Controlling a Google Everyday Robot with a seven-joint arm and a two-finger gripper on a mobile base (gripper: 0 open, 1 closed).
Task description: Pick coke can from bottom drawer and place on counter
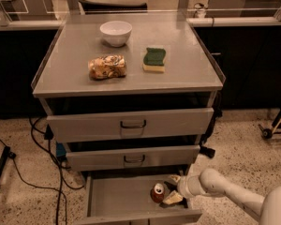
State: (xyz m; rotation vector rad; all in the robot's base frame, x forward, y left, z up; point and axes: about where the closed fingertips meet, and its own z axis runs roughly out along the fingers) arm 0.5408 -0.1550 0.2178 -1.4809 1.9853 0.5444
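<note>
The coke can (157,192), red with a silver top, stands upright on the floor of the open bottom drawer (117,198), towards its right side. My gripper (170,188) reaches into the drawer from the right, level with the can. It is open, with one pale finger (173,178) behind the can's right side and the other (173,198) in front of it. The fingertips are right next to the can; I cannot tell whether they touch it. The counter (70,64) is the grey top of the cabinet above.
On the counter are a white bowl (115,33), a crumpled snack bag (107,67) and a green-and-yellow sponge (154,60). The two upper drawers (131,124) are closed above the bottom one. Cables (37,144) lie on the floor at left. A wheeled stand (274,125) is at right.
</note>
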